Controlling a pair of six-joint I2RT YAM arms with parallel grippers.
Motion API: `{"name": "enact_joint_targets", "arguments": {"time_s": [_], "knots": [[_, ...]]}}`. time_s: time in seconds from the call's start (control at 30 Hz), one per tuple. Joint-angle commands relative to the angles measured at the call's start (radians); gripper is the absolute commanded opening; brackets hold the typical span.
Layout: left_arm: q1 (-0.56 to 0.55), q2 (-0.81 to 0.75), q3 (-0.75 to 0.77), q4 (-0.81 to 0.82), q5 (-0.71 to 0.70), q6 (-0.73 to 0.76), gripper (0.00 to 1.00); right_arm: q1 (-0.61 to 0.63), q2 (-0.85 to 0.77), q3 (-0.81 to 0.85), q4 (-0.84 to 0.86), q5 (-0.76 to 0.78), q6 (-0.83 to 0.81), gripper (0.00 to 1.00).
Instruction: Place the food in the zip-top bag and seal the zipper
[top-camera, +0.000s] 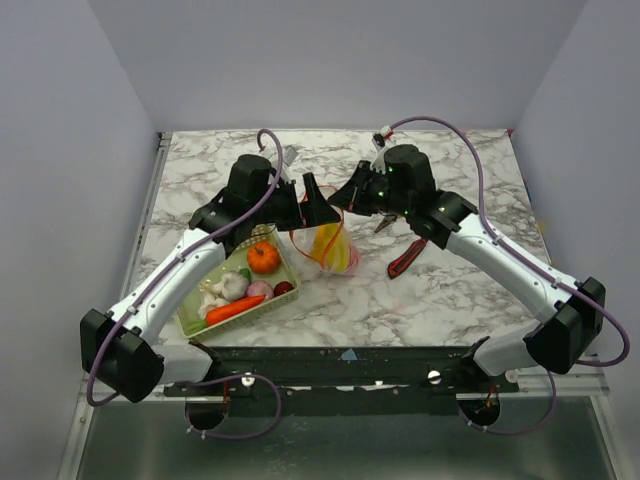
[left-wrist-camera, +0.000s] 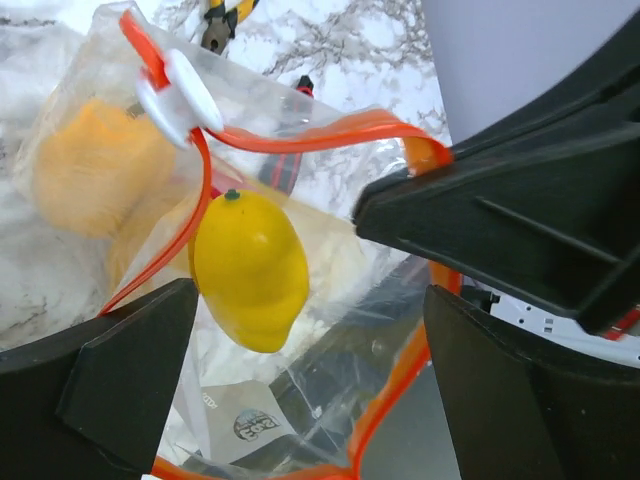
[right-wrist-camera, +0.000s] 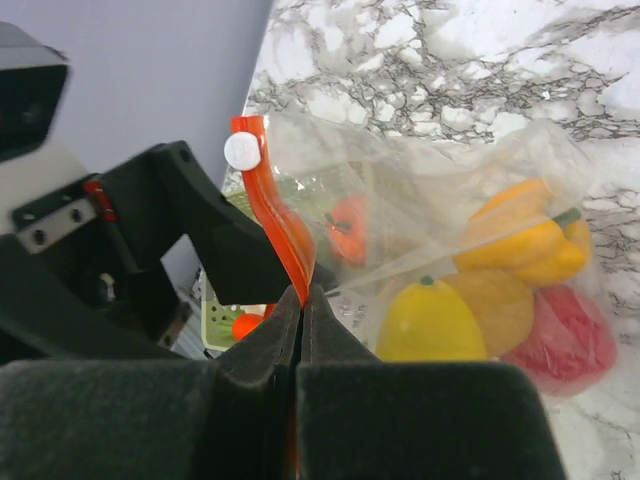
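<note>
The clear zip-top bag stands mid-table with its mouth held up. Its red-orange zipper strip carries a white slider. My right gripper is shut on the strip and shows from above. My left gripper is open and empty, fingers wide apart over the bag's open mouth. Inside lie a yellow lemon, a yellow pepper, an orange piece and a red piece. An orange pumpkin, a carrot and pale pieces lie in the basket.
The pale green mesh basket sits left of the bag, under my left arm. A red-and-black utility knife lies right of the bag. Yellow-handled pliers lie beyond it. Grey walls stand on the left, right and far sides.
</note>
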Motion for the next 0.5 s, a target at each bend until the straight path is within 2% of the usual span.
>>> {"name": "enact_joint_targets", "arguments": {"time_s": [0.0,0.13,0.3,0.33,0.4,0.47], "knots": [[0.016,-0.053,0.029,-0.039,-0.041,0.035,0.97,0.004,0.003,-0.017,0.03,0.038,-0.014,0.0],[0.022,-0.149,-0.035,-0.033,-0.031,0.08,0.9,0.005,0.012,-0.016,0.019,0.045,-0.024,0.0],[0.027,-0.286,-0.107,-0.071,-0.109,0.124,0.72,0.004,0.013,-0.007,-0.003,0.066,-0.037,0.0],[0.027,-0.31,-0.129,-0.073,-0.135,0.122,0.71,0.004,0.013,-0.004,-0.004,0.06,-0.038,0.0],[0.027,-0.337,-0.18,-0.052,-0.167,0.102,0.83,0.004,0.012,0.001,-0.006,0.045,-0.037,0.0],[0.027,-0.328,-0.216,-0.022,-0.15,0.083,0.88,0.004,0.007,-0.002,-0.001,0.032,-0.034,0.0]]}}
